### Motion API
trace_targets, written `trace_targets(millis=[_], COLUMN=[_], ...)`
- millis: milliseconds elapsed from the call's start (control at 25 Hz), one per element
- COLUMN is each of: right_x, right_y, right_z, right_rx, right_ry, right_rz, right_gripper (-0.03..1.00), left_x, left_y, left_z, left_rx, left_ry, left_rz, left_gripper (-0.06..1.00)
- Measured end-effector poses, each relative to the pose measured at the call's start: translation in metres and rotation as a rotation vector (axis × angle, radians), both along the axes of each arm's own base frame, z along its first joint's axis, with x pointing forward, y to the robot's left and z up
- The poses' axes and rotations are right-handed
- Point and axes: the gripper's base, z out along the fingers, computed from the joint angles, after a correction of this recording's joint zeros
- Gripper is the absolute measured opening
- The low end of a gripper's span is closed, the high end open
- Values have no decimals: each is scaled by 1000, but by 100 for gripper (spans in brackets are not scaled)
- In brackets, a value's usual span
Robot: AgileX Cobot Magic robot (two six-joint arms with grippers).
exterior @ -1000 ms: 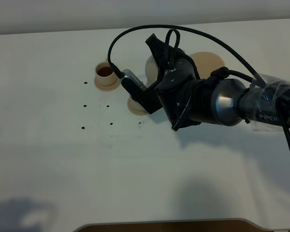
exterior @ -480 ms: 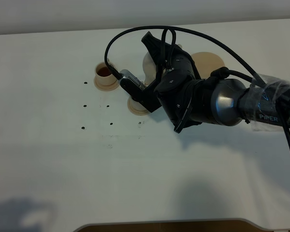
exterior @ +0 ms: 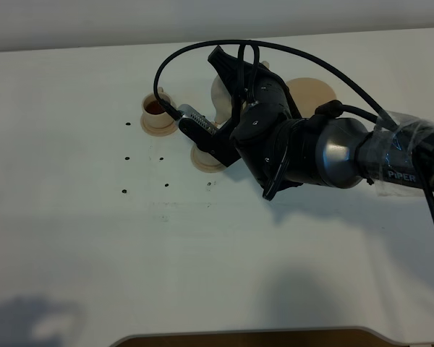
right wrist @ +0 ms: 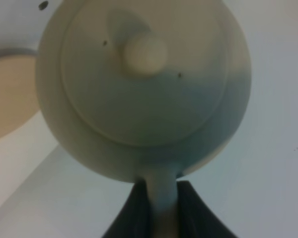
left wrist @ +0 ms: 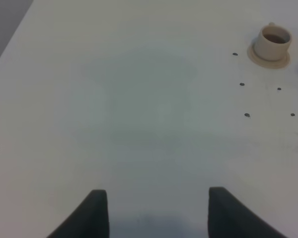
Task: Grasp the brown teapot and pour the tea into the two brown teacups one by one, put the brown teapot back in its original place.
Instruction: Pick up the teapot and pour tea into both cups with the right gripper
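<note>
My right gripper (exterior: 230, 76) reaches across the middle and is shut on the loop handle of the brown teapot (exterior: 218, 97), holding it above the table. In the right wrist view the teapot (right wrist: 144, 94) fills the frame, lid and knob towards the camera, handle between the fingers (right wrist: 188, 208). One teacup (exterior: 157, 108) with dark tea inside stands on its saucer to the left; it also shows in the left wrist view (left wrist: 273, 41). The second cup is hidden under the arm; only its saucer edge (exterior: 202, 160) shows. The wide saucer (exterior: 315, 92) lies bare behind the arm. My left gripper (left wrist: 156, 201) is open and empty.
Small dark dots (exterior: 128, 157) mark the white table (exterior: 94, 238) near the cups. The arm's black cable (exterior: 333, 61) loops above the teapot and wide saucer. A tan saucer edge (right wrist: 5, 99) shows beside the teapot in the right wrist view.
My right gripper has carried the teapot slightly to the left and farther back. The filled cup and the saucers have not moved.
</note>
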Motion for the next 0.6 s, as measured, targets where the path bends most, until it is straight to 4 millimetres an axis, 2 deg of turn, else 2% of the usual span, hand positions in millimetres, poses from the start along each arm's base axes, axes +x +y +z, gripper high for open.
trace_targets(millis=[600], right_x=[-4], right_y=[6], right_z=[0], right_rx=[1], right_ry=[-3], right_rz=[18], right_gripper=[11], left_x=[0], left_y=[0], left_z=[0], left_rx=[-1], left_ry=[0], left_rz=[1], left_gripper=[49])
